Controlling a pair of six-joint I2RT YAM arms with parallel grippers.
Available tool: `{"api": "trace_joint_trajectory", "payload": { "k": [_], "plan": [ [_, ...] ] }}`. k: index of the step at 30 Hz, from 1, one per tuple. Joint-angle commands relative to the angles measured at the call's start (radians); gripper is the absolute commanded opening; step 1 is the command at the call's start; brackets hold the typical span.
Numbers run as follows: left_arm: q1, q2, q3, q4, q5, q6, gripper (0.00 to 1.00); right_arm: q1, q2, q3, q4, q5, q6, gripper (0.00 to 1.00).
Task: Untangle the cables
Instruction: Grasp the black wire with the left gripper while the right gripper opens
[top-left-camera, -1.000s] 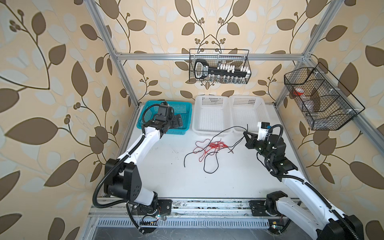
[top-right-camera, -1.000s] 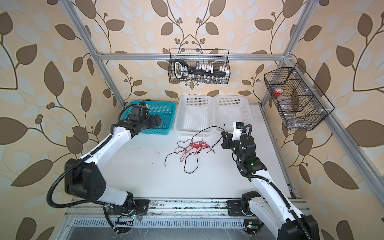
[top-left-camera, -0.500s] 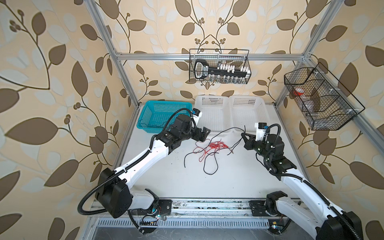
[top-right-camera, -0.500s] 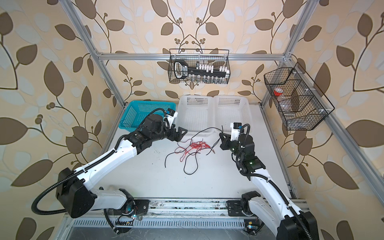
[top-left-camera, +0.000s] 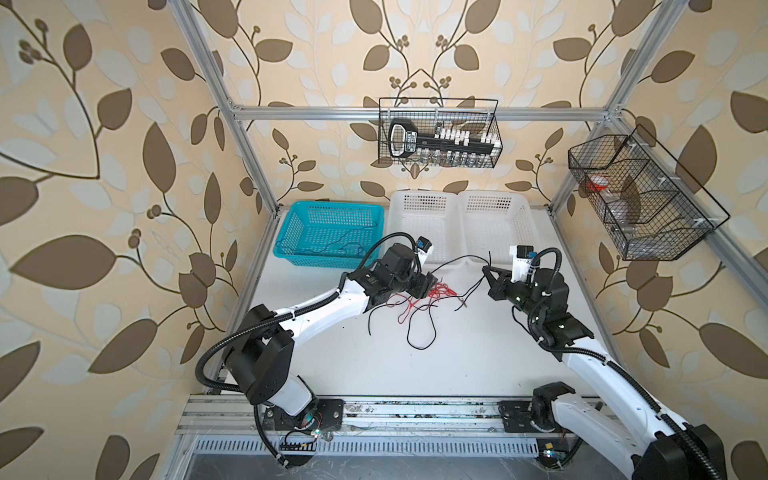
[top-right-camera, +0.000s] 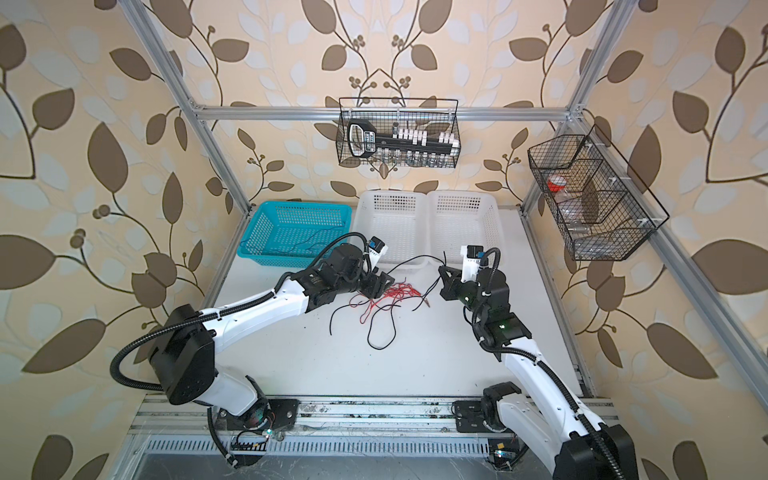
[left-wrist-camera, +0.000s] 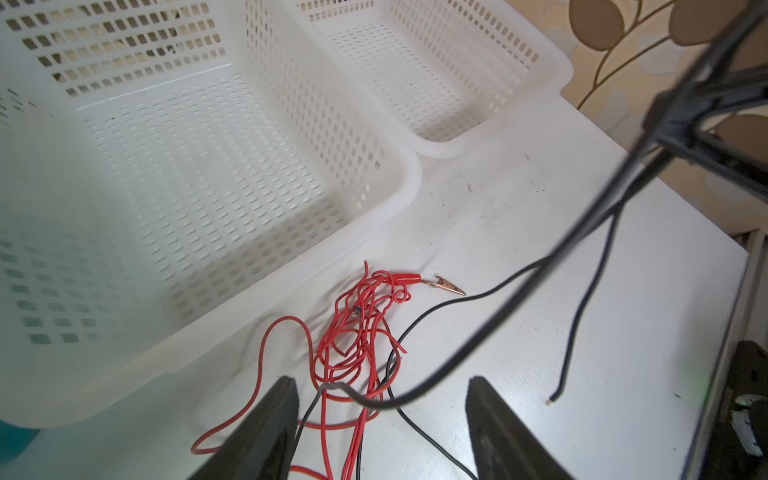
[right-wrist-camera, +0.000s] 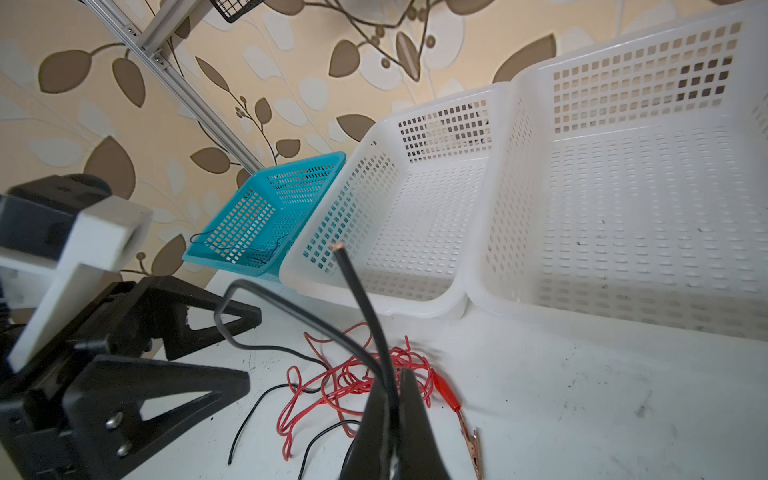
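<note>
A black cable (right-wrist-camera: 359, 303) is being gripped by the right tool (right-wrist-camera: 394, 382) and held up off the counter (top-left-camera: 457, 365). The red cables (left-wrist-camera: 357, 332), tangled with black ones beside a white basket (left-wrist-camera: 409, 183), are being straddled by the left tool (left-wrist-camera: 380, 386), jaws wide apart.

I've swung my left tool (top-left-camera: 430, 286) away from the teal plastic mesh basket (top-left-camera: 286, 232) at the far left. It now sits at the left edge of the tangle of thin red and black cables (top-left-camera: 405, 307) in the middle of the bench (top-left-camera: 478, 361). Its jaws have come in from wide but stand apart, straddling red strands and a thin black cable (left-wrist-camera: 582, 222).
</note>
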Motion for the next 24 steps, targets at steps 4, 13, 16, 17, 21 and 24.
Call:
{"api": "trace_joint_trajectory", "payload": {
  "k": [4, 13, 16, 17, 21, 24],
  "plan": [
    [-0.011, 0.028, 0.023, 0.081, -0.047, -0.027, 0.38, -0.002, -0.012, -0.002, -0.010, -0.008, -0.006, 0.00],
    [-0.026, 0.019, 0.031, 0.105, -0.082, -0.050, 0.00, -0.003, 0.036, -0.034, -0.034, 0.134, -0.002, 0.07],
    [-0.027, 0.001, 0.033, 0.106, -0.100, -0.062, 0.00, -0.002, 0.073, -0.055, -0.010, 0.166, 0.000, 0.12],
    [-0.027, -0.006, 0.033, 0.105, -0.100, -0.066, 0.00, -0.002, 0.088, -0.063, 0.003, 0.167, 0.004, 0.14],
    [-0.026, -0.040, 0.035, 0.105, -0.095, -0.071, 0.00, -0.002, 0.142, -0.083, 0.053, 0.150, 0.014, 0.20],
    [-0.026, -0.064, 0.044, 0.102, -0.095, -0.069, 0.00, -0.002, 0.173, -0.085, 0.066, 0.146, 0.017, 0.22]
  ]
}}
